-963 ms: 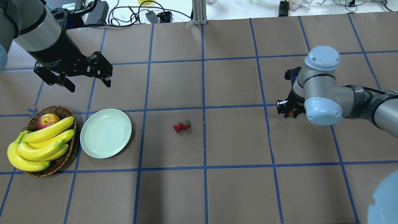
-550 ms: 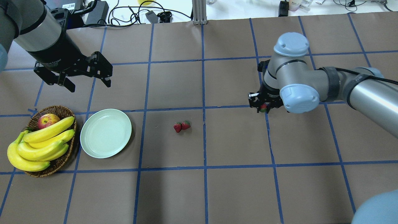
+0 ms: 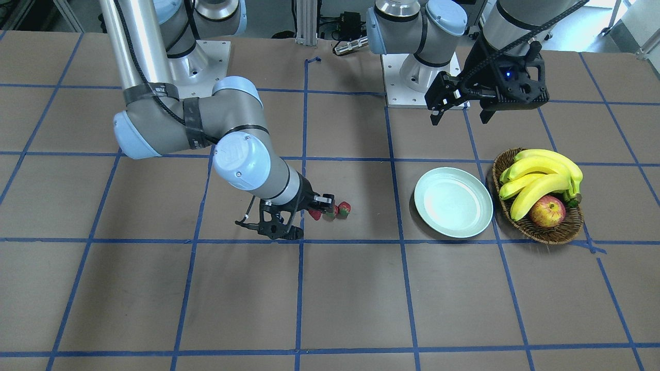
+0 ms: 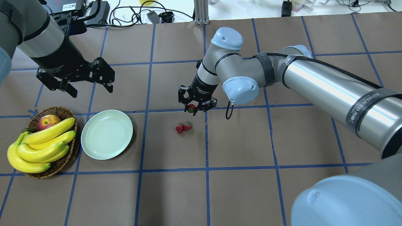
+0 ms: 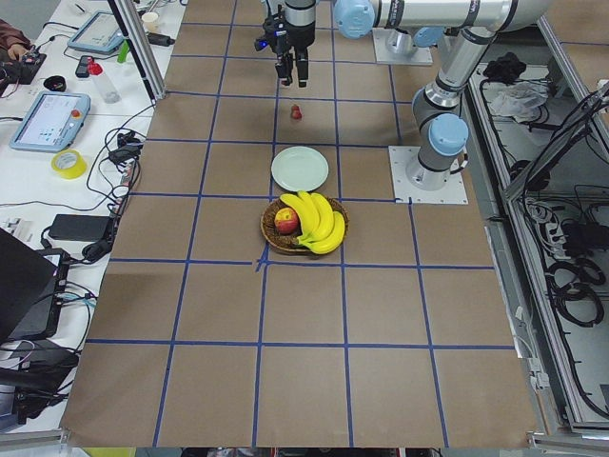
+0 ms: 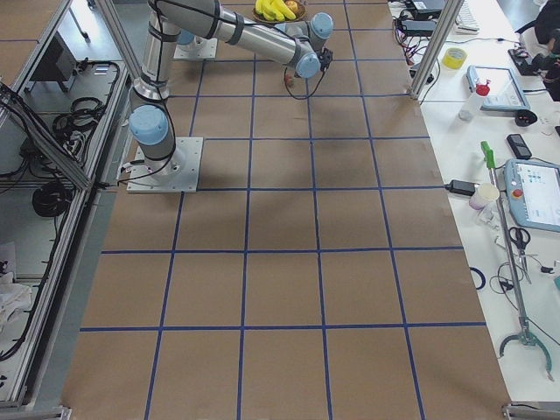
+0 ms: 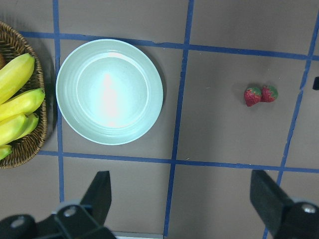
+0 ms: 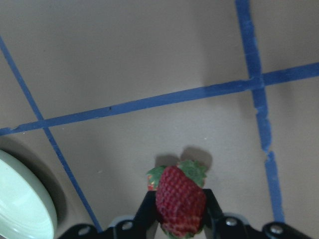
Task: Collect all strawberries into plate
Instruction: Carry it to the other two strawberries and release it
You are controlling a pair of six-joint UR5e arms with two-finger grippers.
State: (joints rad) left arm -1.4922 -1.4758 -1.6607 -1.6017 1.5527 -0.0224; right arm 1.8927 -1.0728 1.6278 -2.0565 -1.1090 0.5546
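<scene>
My right gripper [image 4: 192, 108] is shut on one strawberry [image 8: 180, 199] and holds it above the table, just behind the other two. Those two strawberries [image 4: 179, 128] [image 4: 187, 126] lie touching on the brown table, seen again in the left wrist view [image 7: 252, 96] and the front view [image 3: 344, 208]. To their left sits the pale green plate [image 4: 106, 134] with nothing on it, also visible from the left wrist [image 7: 109, 92]. My left gripper [image 4: 92, 91] hangs open and empty above the table behind the plate.
A wicker basket [image 4: 59, 110] holding bananas [image 4: 40, 144] and an apple [image 4: 48, 121] stands against the plate's left side. Blue tape lines grid the table. Cables and boxes lie beyond the far edge.
My right arm has swept left across the table with the strawberry in its grip, ending over the pair. The left gripper has hardly moved.
</scene>
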